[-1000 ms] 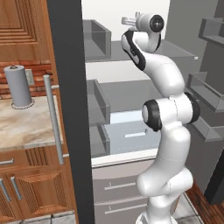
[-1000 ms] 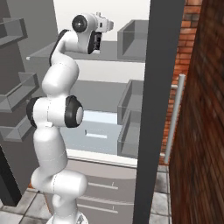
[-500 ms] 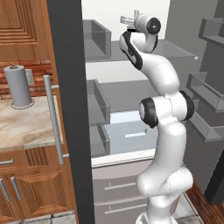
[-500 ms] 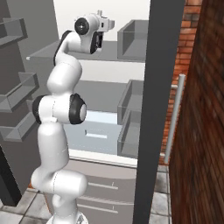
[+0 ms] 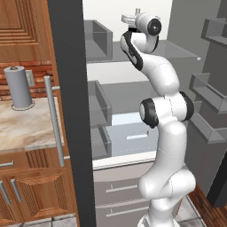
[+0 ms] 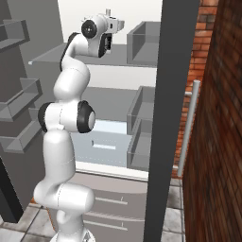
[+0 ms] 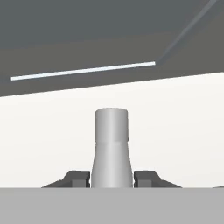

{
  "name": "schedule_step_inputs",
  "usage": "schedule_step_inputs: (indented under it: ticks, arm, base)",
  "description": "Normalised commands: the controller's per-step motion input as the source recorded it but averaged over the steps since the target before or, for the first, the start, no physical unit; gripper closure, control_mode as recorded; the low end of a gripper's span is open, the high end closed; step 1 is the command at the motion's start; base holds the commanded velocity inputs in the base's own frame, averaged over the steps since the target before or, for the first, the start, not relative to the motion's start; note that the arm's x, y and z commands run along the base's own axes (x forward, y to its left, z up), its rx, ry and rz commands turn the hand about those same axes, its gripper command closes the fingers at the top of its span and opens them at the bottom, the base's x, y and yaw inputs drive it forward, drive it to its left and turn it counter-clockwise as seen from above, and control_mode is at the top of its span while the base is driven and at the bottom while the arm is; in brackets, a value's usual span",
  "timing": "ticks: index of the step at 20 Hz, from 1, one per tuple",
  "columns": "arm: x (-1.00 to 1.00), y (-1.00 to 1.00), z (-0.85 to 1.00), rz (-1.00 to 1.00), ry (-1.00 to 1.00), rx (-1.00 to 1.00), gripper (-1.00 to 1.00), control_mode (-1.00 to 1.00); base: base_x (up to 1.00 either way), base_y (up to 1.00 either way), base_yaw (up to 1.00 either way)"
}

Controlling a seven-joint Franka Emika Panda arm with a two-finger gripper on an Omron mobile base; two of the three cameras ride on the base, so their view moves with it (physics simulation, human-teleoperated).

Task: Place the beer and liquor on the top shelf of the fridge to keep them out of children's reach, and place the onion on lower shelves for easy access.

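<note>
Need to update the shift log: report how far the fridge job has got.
Done: the fridge stands open. In hand: the gripper is shut on the liquor by its pale neck, up at top shelf height. Left: setting it down, then seemingly the beer and onion.

Paper towel roll (image 5: 18,87): grey, upright on holder, near back of counter. Stone countertop (image 5: 26,126): beige marbled slab over wooden base cabinets (image 5: 31,186) with metal bar pulls. Red brick wall (image 6: 215,118): right of scene. Wooden upper cabinet (image 5: 22,26): above counter.
</note>
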Motion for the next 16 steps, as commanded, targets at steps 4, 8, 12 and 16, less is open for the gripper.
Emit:
schedule_step_inputs:
  ticks: [4, 8, 12, 16]
  arm:
    - [0.00, 0.03, 0.00, 0.00, 0.08, -0.07, 1.00, -1.00]
    - [0.00, 0.06, 0.00, 0.00, 0.13, -0.08, 1.00, -1.00]
    - [-0.03, 0.07, 0.00, 0.00, 0.07, -0.10, 1.00, -1.00]
    - [-0.29, 0.04, -0.04, 0.00, 0.00, -0.12, 1.00, -1.00]
  base:
    - [0.00, 0.00, 0.00]
    - [0.00, 0.00, 0.00]
    - [0.00, 0.00, 0.00]
    - [0.00, 0.00, 0.00]
